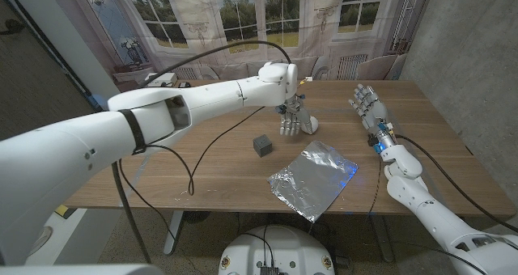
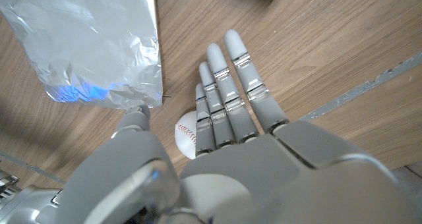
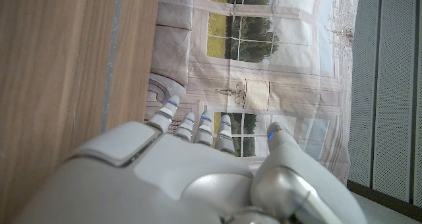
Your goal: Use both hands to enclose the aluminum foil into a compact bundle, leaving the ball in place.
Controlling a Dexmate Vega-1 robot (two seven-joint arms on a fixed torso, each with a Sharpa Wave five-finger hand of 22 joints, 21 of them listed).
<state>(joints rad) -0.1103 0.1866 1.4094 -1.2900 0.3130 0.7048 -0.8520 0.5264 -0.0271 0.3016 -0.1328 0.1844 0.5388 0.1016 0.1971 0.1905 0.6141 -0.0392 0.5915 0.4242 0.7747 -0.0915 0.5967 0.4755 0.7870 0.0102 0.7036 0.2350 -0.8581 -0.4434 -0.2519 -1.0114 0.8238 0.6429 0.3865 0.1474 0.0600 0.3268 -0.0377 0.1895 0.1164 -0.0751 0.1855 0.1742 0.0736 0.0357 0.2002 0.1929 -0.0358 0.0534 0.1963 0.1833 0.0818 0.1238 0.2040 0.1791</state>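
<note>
Foil (image 1: 314, 179) lies flat, unmarked; left hand (image 1: 295, 117) partly closed and right hand (image 1: 371, 107) spread, holding nothing.

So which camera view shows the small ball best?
The left wrist view: the white ball with red stitching lies on the wood, partly covered by the fingers of the left hand, beside the aluminum foil. In the head view the left hand hangs over that spot. The right wrist view faces the backdrop.
</note>
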